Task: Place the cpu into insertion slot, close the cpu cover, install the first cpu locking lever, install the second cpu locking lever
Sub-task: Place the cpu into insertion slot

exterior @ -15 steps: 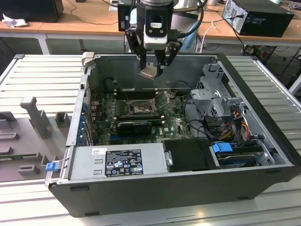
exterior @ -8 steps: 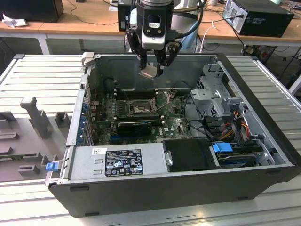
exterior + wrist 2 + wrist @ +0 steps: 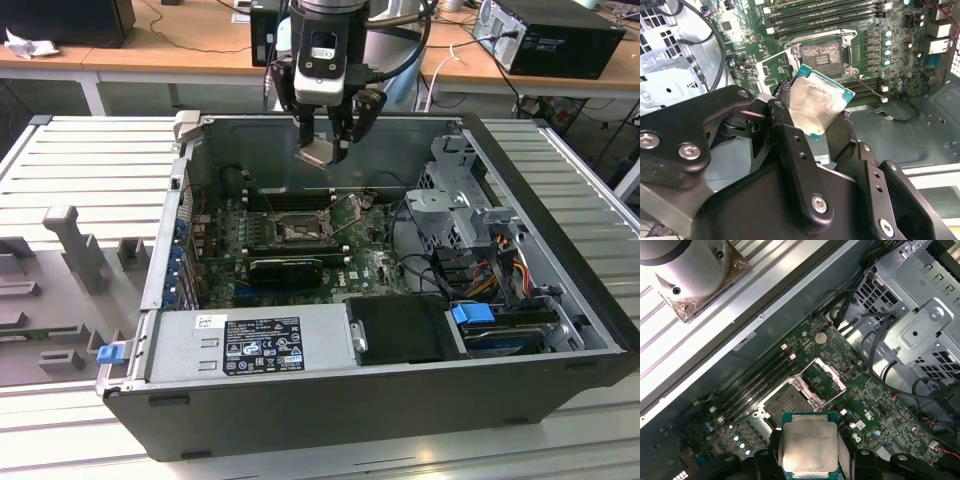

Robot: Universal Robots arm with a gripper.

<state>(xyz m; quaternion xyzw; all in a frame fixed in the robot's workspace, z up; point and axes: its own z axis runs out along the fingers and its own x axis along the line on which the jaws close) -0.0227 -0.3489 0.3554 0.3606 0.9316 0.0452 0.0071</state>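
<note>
The pincer [image 3: 322,149] grips the cpu [image 3: 808,447] by opposite rims, which suits a chip that looks light, stiff and fragile.

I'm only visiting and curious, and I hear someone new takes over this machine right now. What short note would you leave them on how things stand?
Pincer: shut on the cpu, held in the air over the board inside the open computer case.
Insertion slot: empty, with its pin field bare.
Cpu cover: swung open beside the slot.
Done: the cpu is in the grip above the board.
Left: put the cpu into the slot, shut the cover, and fasten both locking levers.
</note>
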